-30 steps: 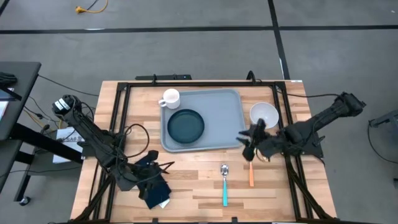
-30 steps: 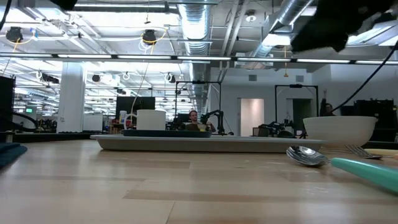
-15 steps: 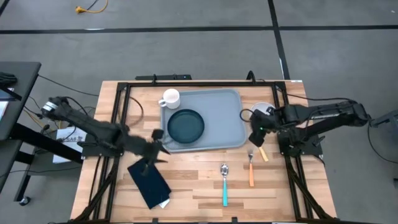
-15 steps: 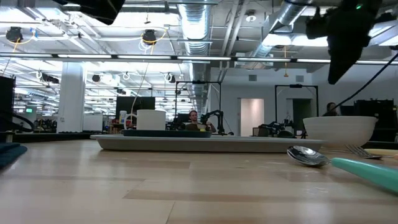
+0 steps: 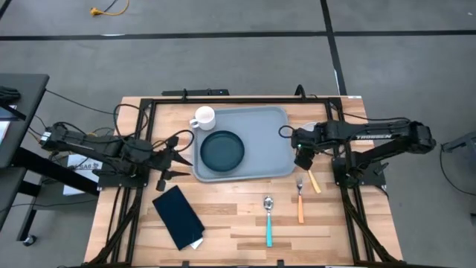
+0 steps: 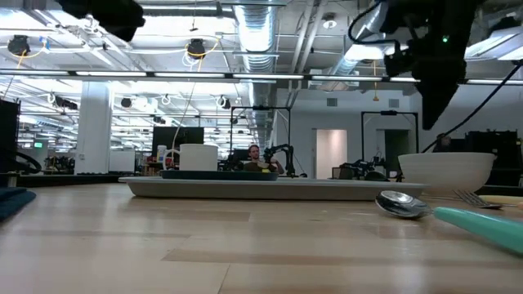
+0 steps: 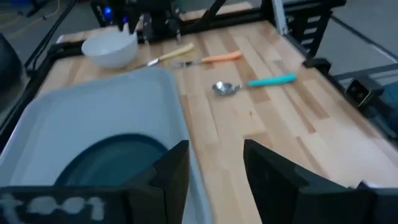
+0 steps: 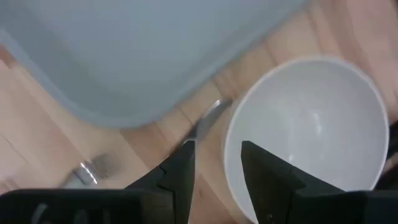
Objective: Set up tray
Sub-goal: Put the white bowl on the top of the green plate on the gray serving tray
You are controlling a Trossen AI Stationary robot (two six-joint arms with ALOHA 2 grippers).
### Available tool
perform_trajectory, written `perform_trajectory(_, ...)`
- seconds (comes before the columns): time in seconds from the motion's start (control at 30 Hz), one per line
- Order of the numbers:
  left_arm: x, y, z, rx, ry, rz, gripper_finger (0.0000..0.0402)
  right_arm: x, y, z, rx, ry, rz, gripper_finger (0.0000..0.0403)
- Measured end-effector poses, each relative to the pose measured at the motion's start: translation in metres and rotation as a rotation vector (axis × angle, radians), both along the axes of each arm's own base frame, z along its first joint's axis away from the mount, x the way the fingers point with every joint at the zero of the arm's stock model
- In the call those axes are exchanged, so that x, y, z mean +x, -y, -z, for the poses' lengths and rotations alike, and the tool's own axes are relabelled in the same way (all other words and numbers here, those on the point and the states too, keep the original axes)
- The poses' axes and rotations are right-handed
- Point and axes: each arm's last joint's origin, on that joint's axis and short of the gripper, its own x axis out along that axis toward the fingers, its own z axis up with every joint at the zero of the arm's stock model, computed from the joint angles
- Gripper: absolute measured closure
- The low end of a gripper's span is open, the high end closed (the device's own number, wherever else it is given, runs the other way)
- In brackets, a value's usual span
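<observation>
Pale wooden slats make up the tabletop [image 5: 230, 216]. Left gripper [image 5: 172, 158] hovers just beside the tray's left edge, fingers [image 7: 171, 171] parted and empty. Right gripper [image 5: 301, 155] hangs over the white round bowl's [image 5: 318, 132] rim, fingers [image 8: 180, 171] likewise apart, gripping nothing. Large flat grey-blue tray [image 5: 268, 141] lies at the table's back centre, long axis left to right. On it sit only the dark round plate [image 5: 222, 150] and white mug [image 5: 204, 117]; bowl, teal-handled spoon [image 5: 269, 220], orange-handled fork [image 5: 300, 199] and navy napkin [image 5: 178, 217] remain outside, so most looks undone.
</observation>
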Motion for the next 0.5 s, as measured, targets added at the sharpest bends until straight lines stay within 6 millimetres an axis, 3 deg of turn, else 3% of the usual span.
perform_trajectory(0.5, 0.000, -0.003, -0.001, 0.056, 0.082, -0.016, 0.0260, 0.013, 0.010, 0.028, 0.072, -0.220, -0.048, 0.0184)
